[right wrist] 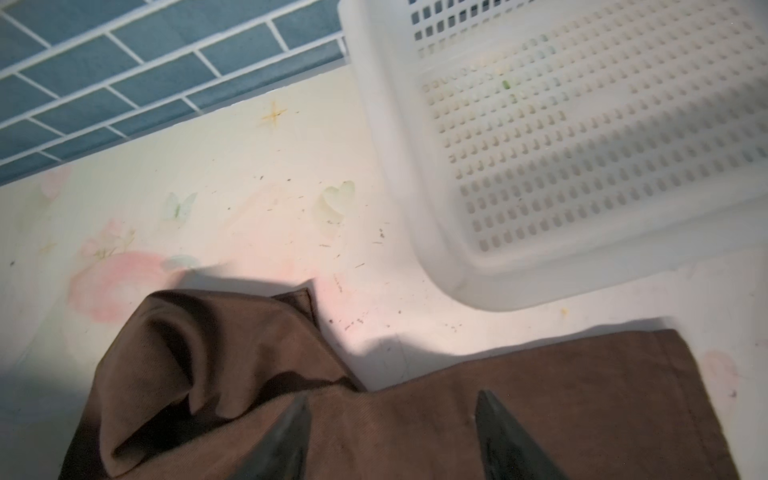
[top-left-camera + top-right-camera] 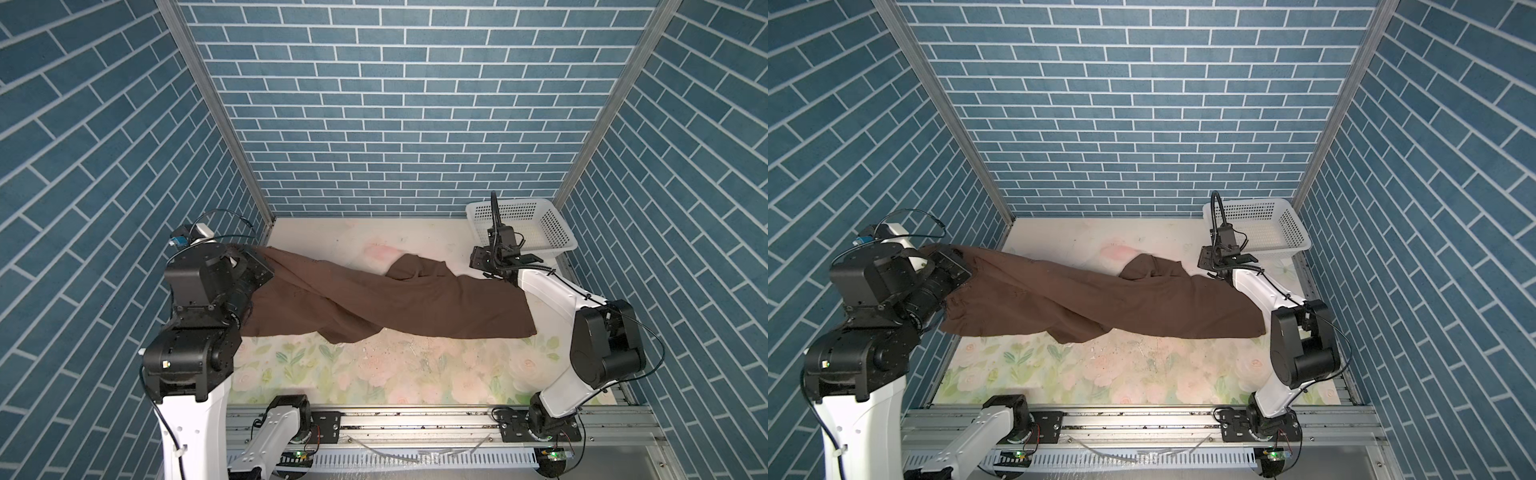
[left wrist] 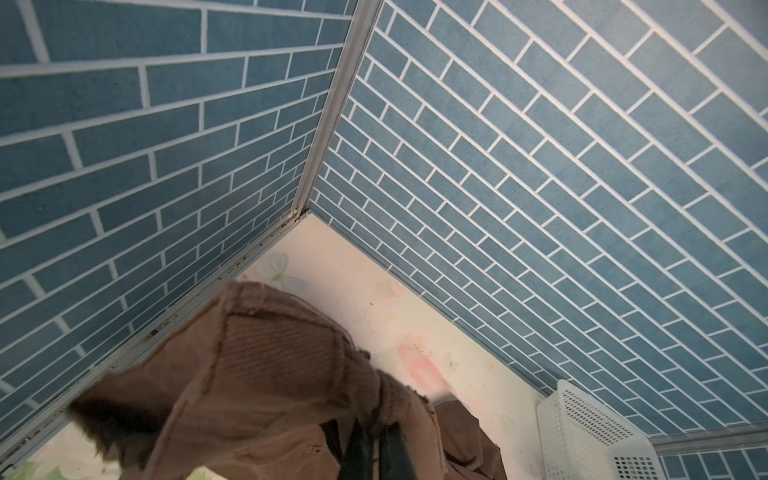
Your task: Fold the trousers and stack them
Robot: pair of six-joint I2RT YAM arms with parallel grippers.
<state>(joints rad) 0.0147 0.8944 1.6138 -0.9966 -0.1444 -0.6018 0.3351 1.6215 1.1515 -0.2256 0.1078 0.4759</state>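
Jaws on your left gripper (image 3: 376, 440) clamped the raised left end of the soft dark brown trousers (image 2: 395, 303) twisted across the floral-print table (image 2: 395, 374), those of your right gripper (image 1: 394, 397) gaped empty above them, nothing yet folded or stacked.

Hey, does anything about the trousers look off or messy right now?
The trousers lie twisted: the two legs cross halfway along, and one leg end is crumpled back, short of the white basket.
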